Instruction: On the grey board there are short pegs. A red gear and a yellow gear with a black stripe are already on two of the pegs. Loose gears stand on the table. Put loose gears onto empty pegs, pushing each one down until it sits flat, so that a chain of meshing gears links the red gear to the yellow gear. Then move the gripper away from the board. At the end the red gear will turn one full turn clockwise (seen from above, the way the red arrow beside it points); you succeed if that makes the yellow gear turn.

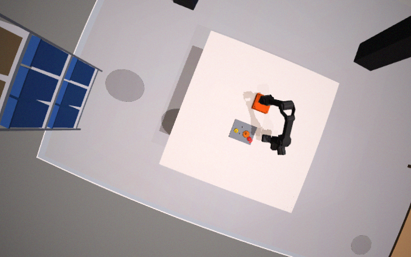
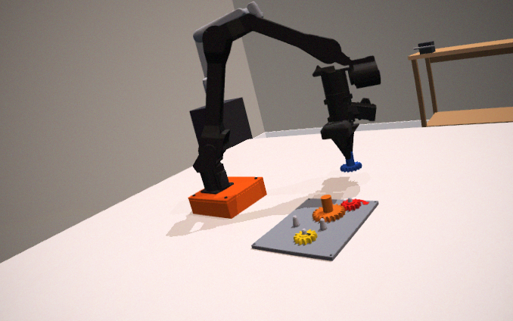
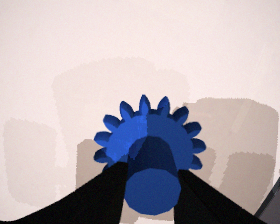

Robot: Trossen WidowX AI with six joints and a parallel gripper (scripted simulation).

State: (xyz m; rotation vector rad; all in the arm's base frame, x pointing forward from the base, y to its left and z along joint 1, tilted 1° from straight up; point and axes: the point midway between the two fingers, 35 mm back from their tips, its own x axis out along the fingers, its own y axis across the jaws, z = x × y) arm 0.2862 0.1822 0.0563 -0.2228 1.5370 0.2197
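My gripper point(image 2: 349, 155) point(image 3: 151, 176) is shut on the upright shaft of a blue gear point(image 2: 350, 166) point(image 3: 163, 125), which hangs level above the table behind the board. The grey board point(image 2: 272, 239) point(image 1: 236, 122) carries a red gear point(image 2: 349, 206) point(image 1: 249, 140) at its far end and a yellow gear point(image 2: 302, 239) point(image 1: 236, 130) near its near end. A large orange gear point(image 2: 326, 204) point(image 1: 245, 134) with a tall shaft sits on the board beside the red gear; their teeth look meshed. Two bare pegs, a left peg point(image 2: 296, 222) and a right peg point(image 2: 322, 225), stand between the orange and yellow gears.
The orange base point(image 2: 215, 206) point(image 1: 260, 106) of the arm stands on the white table point(image 2: 131, 275) point(image 1: 200, 127), to the left of the board in the exterior view. The board's edge shows at the lower right of the wrist view. The orange gear's shaft rises above the pegs.
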